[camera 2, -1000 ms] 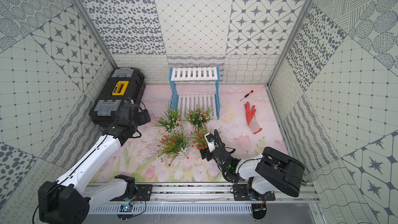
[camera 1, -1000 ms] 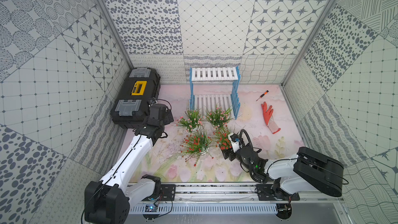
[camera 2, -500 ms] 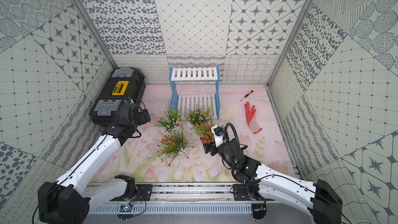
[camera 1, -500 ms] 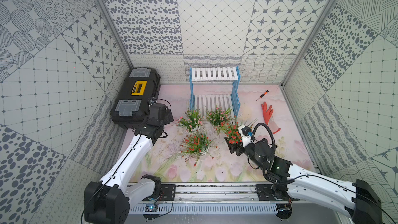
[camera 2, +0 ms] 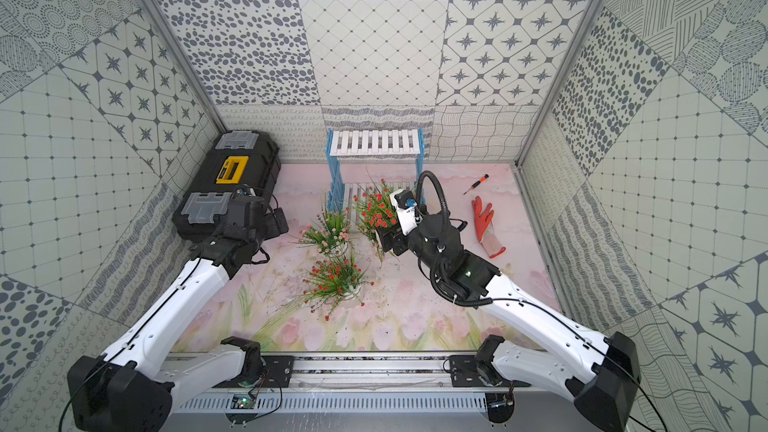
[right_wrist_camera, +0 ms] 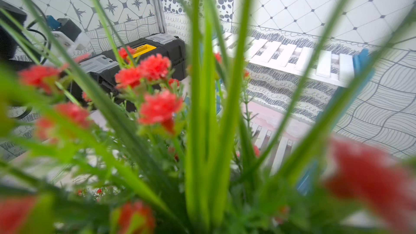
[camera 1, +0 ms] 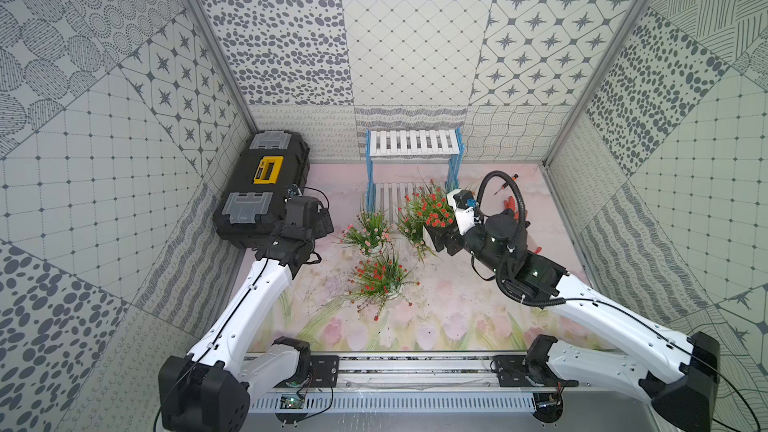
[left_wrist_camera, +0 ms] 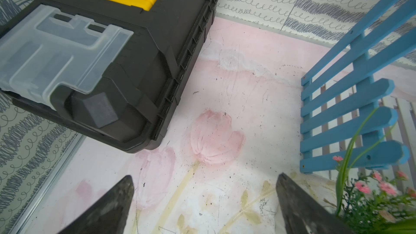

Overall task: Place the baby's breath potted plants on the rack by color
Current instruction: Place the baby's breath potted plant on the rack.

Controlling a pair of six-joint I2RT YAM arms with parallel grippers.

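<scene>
Transport of one red-flowered plant [camera 1: 430, 209] to the rack [camera 1: 413, 143] is the step in hand. The right gripper [camera 1: 437, 239] is clamped on its pot [camera 1: 428, 232] and holds it, seemingly lifted off the mat [camera 1: 457, 317], just in front of the lower shelf [camera 1: 388, 197], with foliage filling the right wrist view. Both shelves look bare. The other red plant [camera 1: 380, 278] and a pink-flowered plant [camera 1: 368, 228] stand on the mat; a fourth I cannot make out behind the carried leaves. The left gripper [left_wrist_camera: 203, 187] hangs spread wide and empty beside the toolbox [camera 1: 266, 184]. Next, I judge, the pot must go forward onto the top shelf, upright and toward one end so its red twin fits beside it.
</scene>
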